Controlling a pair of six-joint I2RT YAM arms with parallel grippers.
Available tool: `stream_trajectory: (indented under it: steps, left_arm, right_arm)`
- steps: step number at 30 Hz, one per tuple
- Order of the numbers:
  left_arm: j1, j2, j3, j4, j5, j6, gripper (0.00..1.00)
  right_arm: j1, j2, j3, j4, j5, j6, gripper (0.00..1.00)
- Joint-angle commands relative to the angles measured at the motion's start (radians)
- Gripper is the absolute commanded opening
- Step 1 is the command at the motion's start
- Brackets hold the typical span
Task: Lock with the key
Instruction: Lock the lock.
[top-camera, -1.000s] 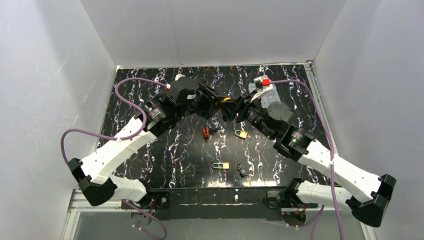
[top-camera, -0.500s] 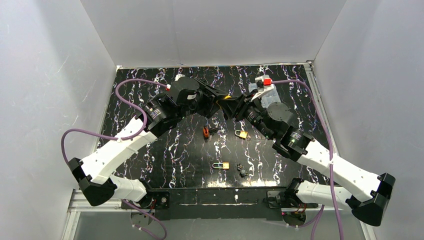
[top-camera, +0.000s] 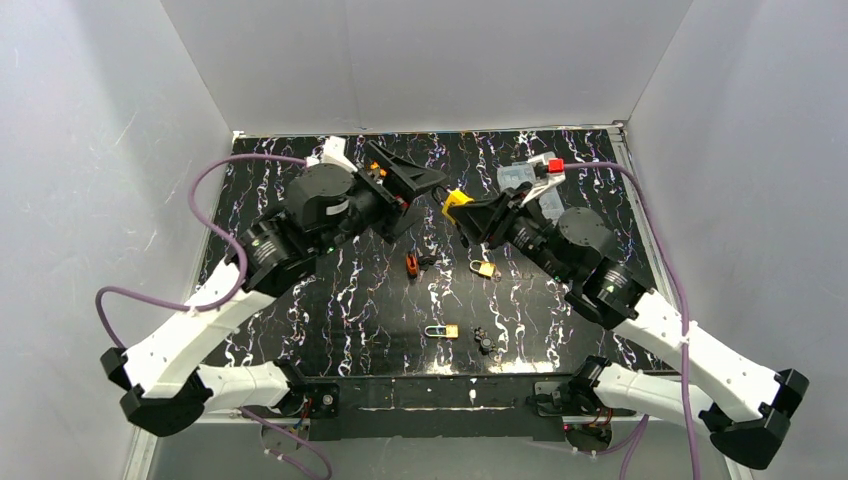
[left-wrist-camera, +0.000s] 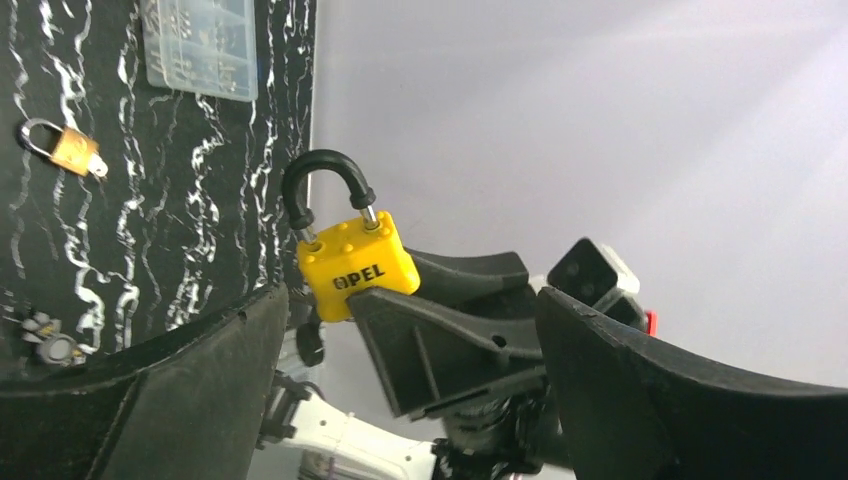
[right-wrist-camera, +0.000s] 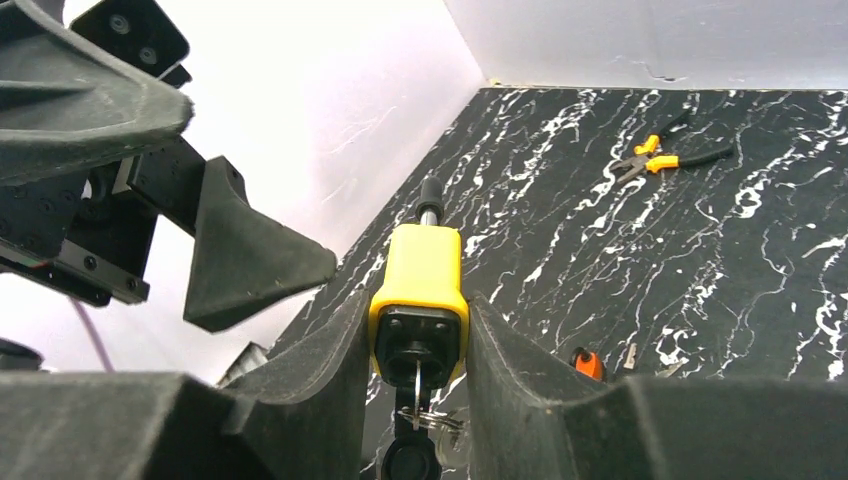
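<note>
Gaping and newly withdrawn, left gripper (top-camera: 420, 197); yellow padlock (left-wrist-camera: 357, 265) clamped in right gripper (right-wrist-camera: 418, 310), key (right-wrist-camera: 416, 385) apparently inserted.

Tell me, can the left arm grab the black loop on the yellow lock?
Probably yes. The left gripper is open and close by, and the loop sticks out clear of the right gripper holding the yellow lock.

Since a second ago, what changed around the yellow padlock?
The left tool opened, backed off the yellow padlock and swung away to its own left. The right tool kept its grip and now holds the padlock alone, shifted only slightly. The brass padlock and the other small locks nearby did not move.
</note>
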Motion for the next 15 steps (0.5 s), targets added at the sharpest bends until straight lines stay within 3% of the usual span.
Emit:
stream_trajectory:
  steps: [1, 7, 15]
  left_arm:
    - [-0.004, -0.082, -0.003, -0.063, -0.052, 0.232, 0.93]
    - [0.002, -0.099, 0.102, -0.215, -0.052, 0.54, 0.86]
    - [0.005, -0.053, 0.252, -0.324, 0.193, 0.862, 0.77]
  right_arm:
    - [-0.071, -0.065, 0.025, 0.051, -0.22, 0.049, 0.01]
    - [-0.214, -0.074, 0.039, 0.066, -0.562, 0.139, 0.01]
    - [-0.361, -0.03, 0.035, 0.271, -0.981, 0.358, 0.01]
